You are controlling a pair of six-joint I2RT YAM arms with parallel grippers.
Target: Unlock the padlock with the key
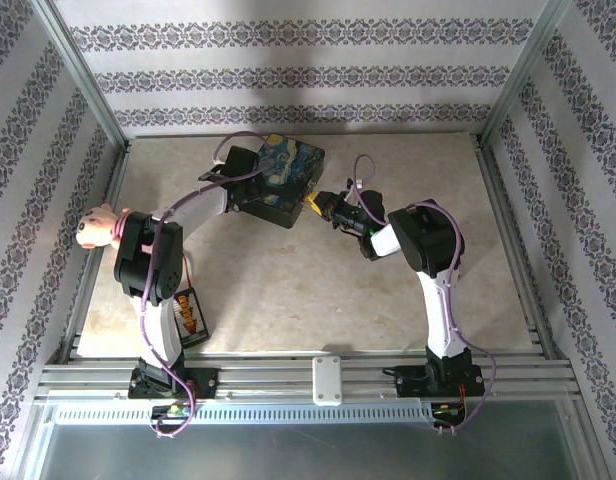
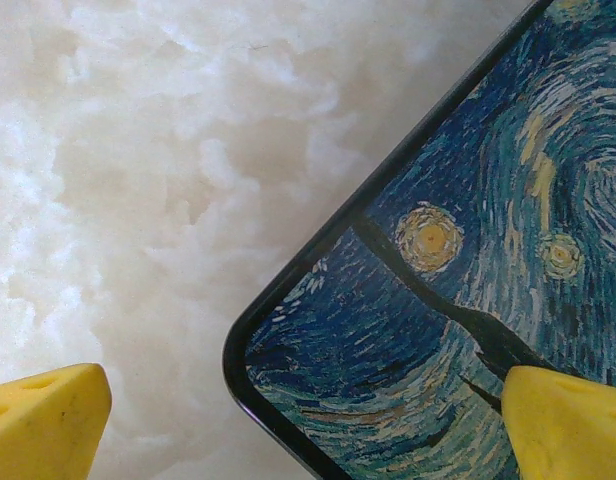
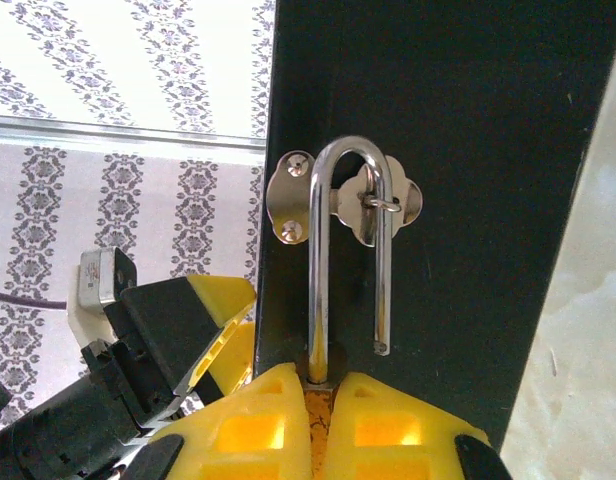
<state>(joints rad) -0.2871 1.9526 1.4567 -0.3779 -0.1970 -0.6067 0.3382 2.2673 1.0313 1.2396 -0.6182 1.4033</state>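
The padlock [image 3: 316, 260] hangs by its shackle through the hasp [image 3: 408, 205] on the box [image 3: 458, 100] (free leg apparently sprung out), body pinched in the right hand [image 3: 323, 390], left hand [image 2: 308, 430] spread over the lid corner; twist gently, bracing the box.

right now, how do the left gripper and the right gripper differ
The left gripper is open wide; the right gripper is shut on the padlock. The left gripper straddles a corner of the painted box; the right gripper sits at its dark side by the hasp. Both have yellow fingers.
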